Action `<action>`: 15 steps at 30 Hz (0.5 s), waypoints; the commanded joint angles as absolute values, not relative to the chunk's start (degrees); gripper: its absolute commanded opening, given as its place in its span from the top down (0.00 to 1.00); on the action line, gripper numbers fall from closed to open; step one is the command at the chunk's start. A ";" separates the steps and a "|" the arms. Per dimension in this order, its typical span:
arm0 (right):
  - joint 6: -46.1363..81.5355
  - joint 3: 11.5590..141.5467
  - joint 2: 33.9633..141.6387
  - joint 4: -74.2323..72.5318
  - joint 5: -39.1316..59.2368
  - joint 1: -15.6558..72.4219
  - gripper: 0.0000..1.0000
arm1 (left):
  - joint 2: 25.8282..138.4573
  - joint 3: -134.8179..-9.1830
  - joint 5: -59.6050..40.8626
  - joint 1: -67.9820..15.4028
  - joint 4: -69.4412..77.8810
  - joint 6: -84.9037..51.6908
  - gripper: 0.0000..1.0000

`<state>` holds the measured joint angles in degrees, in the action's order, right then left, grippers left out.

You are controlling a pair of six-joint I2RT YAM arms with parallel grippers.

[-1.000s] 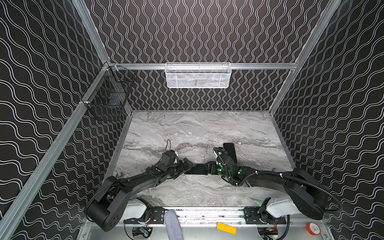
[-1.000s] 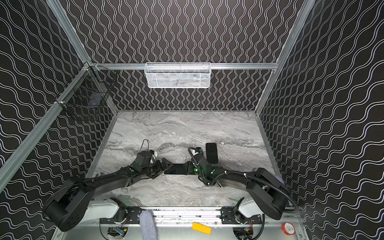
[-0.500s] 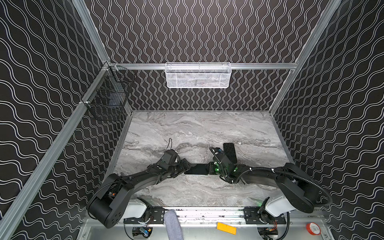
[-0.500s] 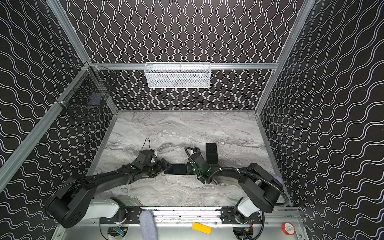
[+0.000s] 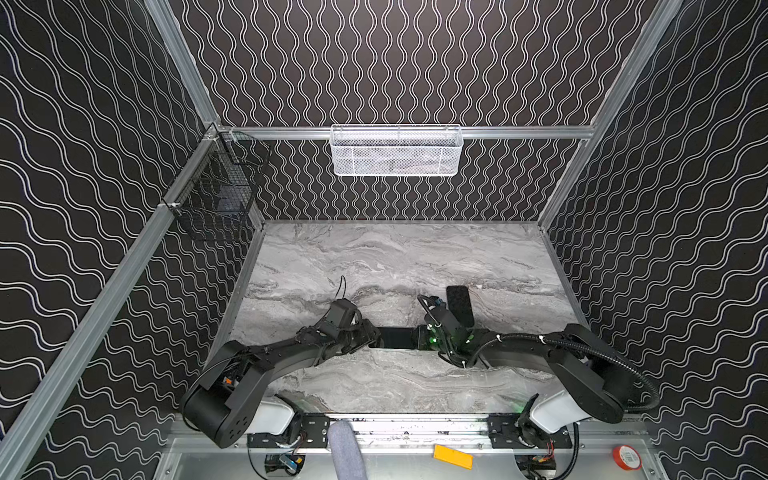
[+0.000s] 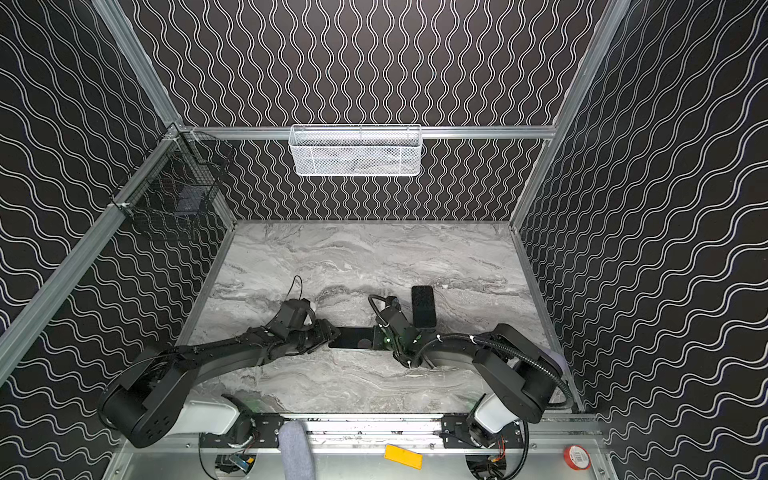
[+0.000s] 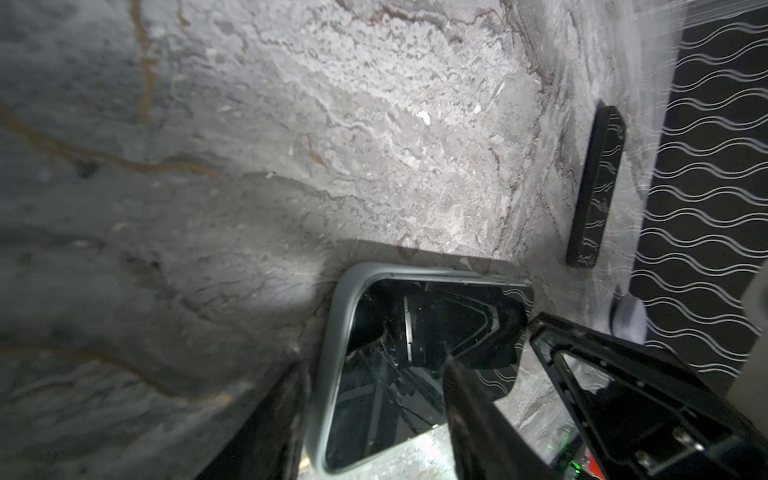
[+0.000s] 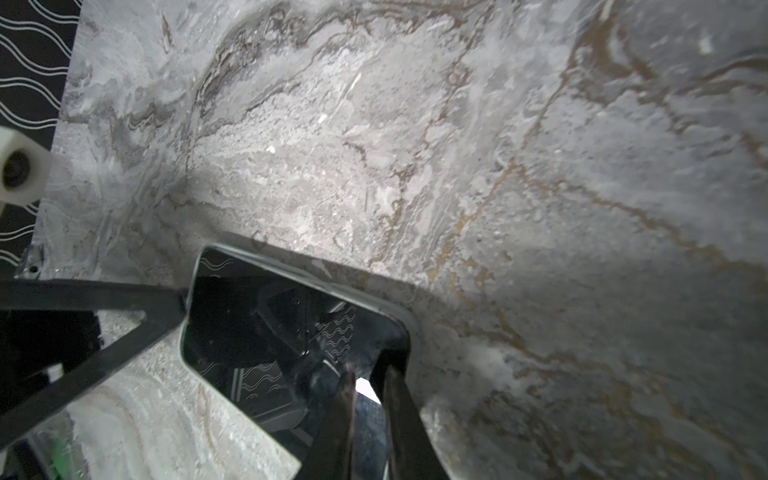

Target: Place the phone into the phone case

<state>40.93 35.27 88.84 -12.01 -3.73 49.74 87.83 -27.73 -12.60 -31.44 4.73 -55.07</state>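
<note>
Tabletop (image 5: 395,257) lies open beyond phone case (image 5: 395,337) edges.

In both top views you can't see either end of the gray-rimmed slab (image 5: 392,337). The left gripper (image 5: 370,337) and right gripper (image 5: 418,337) cover them, and the fingertips are lost in black. Phone or case, can't tell. In the left wrist view the left fingers (image 7: 469,415) are blurred and cut by the frame edge, so contact with the slab is unclear. The black wire basket (image 5: 199,224) holds something dark, too small to name. The gray object (image 5: 345,453) is cut off at the bottom edge.
</note>
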 commanded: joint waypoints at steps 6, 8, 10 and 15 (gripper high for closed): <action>40.52 35.24 88.50 -12.93 -3.17 49.78 0.82 | 89.22 -30.10 -2.27 -31.39 -5.90 -49.24 0.44; 40.44 35.07 88.34 -13.23 -3.13 49.83 0.82 | 90.43 -30.32 -1.71 -31.38 -5.90 -49.09 0.44; 40.39 34.90 88.16 -13.35 -3.13 49.85 0.82 | 91.75 -30.34 -1.74 -31.38 -4.92 -49.16 0.44; 40.26 34.44 87.72 -13.51 -3.09 49.83 0.82 | 94.78 -29.97 -3.26 -31.40 -1.65 -49.97 0.44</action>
